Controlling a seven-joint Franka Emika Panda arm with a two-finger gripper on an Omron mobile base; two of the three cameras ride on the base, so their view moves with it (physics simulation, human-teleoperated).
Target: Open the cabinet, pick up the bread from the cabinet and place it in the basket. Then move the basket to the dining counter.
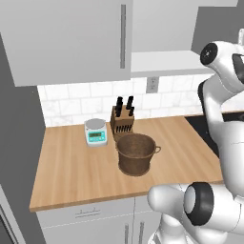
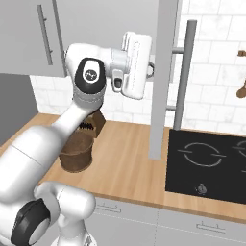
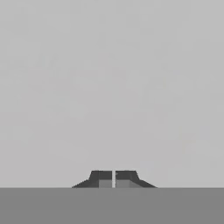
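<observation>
The light-grey cabinet (image 1: 66, 38) hangs above the worktop. Its left door is closed, and its right door (image 2: 162, 72) stands swung out, edge-on, with the long bar handle (image 2: 185, 72) on the far side. My gripper (image 2: 152, 69) is raised against the open door's near face, its fingers partly behind the door edge. In the hand view the fingertips (image 3: 113, 179) are shut with nothing between them, close to a flat grey surface. The brown woven basket (image 1: 137, 153) (image 2: 77, 151) stands empty on the worktop below. The bread is hidden. The dining counter is out of view.
A knife block (image 1: 123, 121) and a small kitchen scale (image 1: 96, 132) stand behind the basket by the tiled wall. A black hob (image 2: 206, 163) is set into the worktop at the right. Drawer fronts (image 2: 192, 223) run below.
</observation>
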